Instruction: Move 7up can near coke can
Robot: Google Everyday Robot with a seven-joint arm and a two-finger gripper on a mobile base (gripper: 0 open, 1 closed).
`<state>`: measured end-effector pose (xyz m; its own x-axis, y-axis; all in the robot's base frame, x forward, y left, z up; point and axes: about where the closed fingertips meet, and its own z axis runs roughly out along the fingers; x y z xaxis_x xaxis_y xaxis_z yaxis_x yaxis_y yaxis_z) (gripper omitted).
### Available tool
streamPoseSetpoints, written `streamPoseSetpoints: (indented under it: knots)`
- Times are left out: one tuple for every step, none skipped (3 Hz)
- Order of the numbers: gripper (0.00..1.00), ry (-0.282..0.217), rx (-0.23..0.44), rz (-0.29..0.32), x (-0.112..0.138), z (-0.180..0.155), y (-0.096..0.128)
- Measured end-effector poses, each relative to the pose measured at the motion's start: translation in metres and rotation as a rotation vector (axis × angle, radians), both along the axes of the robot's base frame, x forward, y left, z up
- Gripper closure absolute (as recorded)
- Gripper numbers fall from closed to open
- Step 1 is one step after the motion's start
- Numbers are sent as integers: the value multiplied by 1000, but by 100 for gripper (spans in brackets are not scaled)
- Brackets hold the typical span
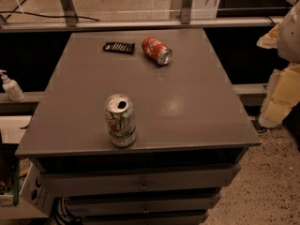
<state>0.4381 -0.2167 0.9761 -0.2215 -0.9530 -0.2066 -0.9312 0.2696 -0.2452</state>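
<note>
The 7up can (120, 120) stands upright near the front edge of the grey cabinet top (187, 102), left of centre, with its opened silver top showing. The coke can (157, 50) lies on its side at the back of the top, its silver end facing front right. My gripper (280, 95) is at the right edge of the view, beyond the cabinet's right side, pale and partly cut off. It is far from both cans and holds nothing that I can see.
A flat black rectangular snack bar lies just left of the coke can. A white pump bottle (11, 86) stands on a ledge at the left. The cabinet has drawers (140, 184) below. A rail (140, 24) runs behind it.
</note>
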Motion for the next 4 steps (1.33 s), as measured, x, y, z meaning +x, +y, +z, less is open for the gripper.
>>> streamPoseSetpoints:
  knots:
    - [0,0,0,0,0,0,0]
    - [0,-11,21,7,1,-1,2]
    - [0,-17,115,25,3,-13,13]
    - [0,-24,280,58,6,-38,35]
